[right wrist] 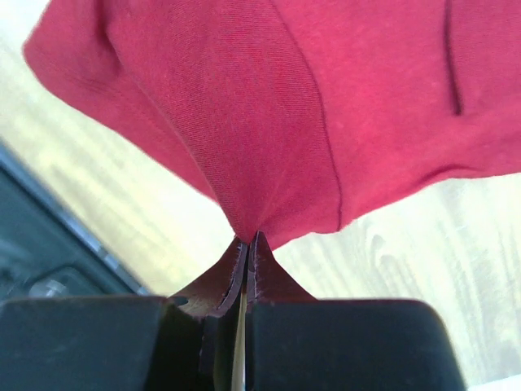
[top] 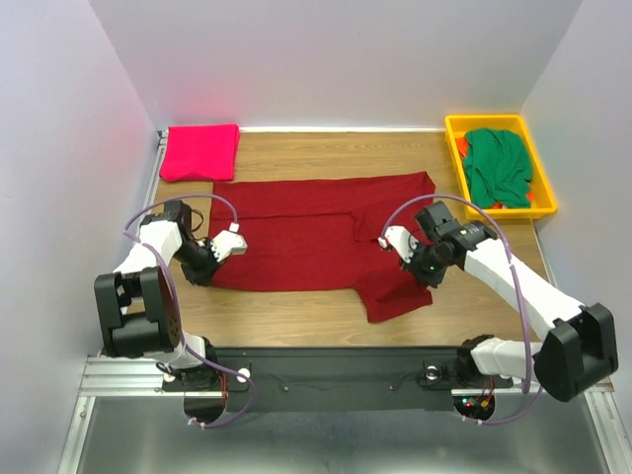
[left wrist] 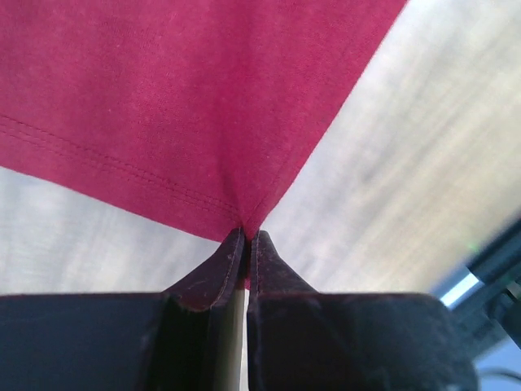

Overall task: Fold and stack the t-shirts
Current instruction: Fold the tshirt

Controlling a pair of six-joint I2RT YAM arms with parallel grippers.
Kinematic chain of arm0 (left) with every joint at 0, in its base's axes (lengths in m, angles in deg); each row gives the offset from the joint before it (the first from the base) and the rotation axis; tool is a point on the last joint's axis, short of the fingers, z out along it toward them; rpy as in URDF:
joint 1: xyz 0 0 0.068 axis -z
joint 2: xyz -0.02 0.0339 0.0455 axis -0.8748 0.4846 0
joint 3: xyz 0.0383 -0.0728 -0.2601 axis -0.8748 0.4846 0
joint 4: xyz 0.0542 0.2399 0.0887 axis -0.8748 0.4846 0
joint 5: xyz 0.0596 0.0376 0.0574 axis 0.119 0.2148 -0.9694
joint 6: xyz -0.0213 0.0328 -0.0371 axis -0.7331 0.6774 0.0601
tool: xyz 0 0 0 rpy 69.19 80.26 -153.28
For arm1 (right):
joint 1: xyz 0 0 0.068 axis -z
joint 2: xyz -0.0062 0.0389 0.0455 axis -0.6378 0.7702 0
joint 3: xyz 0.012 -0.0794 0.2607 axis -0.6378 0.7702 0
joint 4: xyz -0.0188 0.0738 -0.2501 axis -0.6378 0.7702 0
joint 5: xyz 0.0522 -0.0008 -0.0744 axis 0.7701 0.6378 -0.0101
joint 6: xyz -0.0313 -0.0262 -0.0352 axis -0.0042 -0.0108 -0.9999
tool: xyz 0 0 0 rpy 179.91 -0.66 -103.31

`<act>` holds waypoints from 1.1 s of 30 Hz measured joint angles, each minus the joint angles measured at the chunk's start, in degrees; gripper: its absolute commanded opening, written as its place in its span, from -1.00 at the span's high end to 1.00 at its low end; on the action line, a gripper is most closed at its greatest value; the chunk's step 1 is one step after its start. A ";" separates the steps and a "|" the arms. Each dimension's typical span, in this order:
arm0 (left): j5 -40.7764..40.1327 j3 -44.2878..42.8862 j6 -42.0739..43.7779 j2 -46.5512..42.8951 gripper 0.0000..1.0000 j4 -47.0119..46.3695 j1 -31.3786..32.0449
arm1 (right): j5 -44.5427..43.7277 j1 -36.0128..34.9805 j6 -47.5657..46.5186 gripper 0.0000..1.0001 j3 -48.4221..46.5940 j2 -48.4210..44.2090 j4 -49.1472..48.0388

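The maroon t-shirt [top: 306, 232] lies spread across the middle of the wooden table, with one part hanging toward the near edge at the right. My left gripper [top: 207, 272] is shut on its near left corner; the left wrist view shows the jaws [left wrist: 248, 236] pinching the hemmed corner of the cloth [left wrist: 187, 98]. My right gripper [top: 423, 272] is shut on a bunched fold of the same shirt at its right side, seen in the right wrist view [right wrist: 250, 240] with cloth [right wrist: 326, 106] pulled up from the table. The pink t-shirt [top: 200, 151] lies folded at the back left. The green t-shirt [top: 497, 166] lies crumpled in the bin.
A yellow plastic bin [top: 454, 148] stands at the back right corner. White walls close in the table on the left, back and right. A black rail [top: 326, 360] runs along the near edge between the arm bases.
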 measured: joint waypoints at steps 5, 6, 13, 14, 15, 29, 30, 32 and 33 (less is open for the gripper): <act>0.20 0.52 3.04 -4.33 1.00 6.69 -0.44 | 1.46 0.00 0.02 0.99 -0.09 -5.07 6.12; 0.50 0.42 3.32 -4.52 1.00 7.76 -0.76 | 1.51 0.00 0.09 0.99 -0.26 -5.53 6.80; 5.03 -11.93 1.73 3.50 1.00 12.59 -2.01 | 0.55 0.83 -0.96 0.99 -6.47 -0.85 7.65; 5.66 -14.29 1.29 5.11 1.00 12.46 -2.08 | 0.50 1.38 -1.57 0.99 -7.91 1.20 7.28; 6.45 -16.59 0.61 6.60 1.00 12.26 -2.14 | 0.33 1.90 -2.19 0.99 -9.16 3.15 6.73; 9.53 -34.86 -7.13 22.43 1.00 10.88 -2.25 | 0.09 8.04 -8.22 0.99 -27.19 22.93 3.91; 9.70 -35.60 -7.58 23.23 1.00 10.80 -2.25 | 0.09 8.26 -8.59 0.99 -28.61 23.96 3.98; 9.90 -37.62 -8.28 25.03 1.00 10.82 -2.23 | 0.09 8.81 -9.35 0.99 -31.34 26.43 3.74; 9.92 -38.64 -8.63 25.94 1.00 10.64 -2.23 | 0.13 9.09 -9.75 0.99 -32.59 27.63 3.56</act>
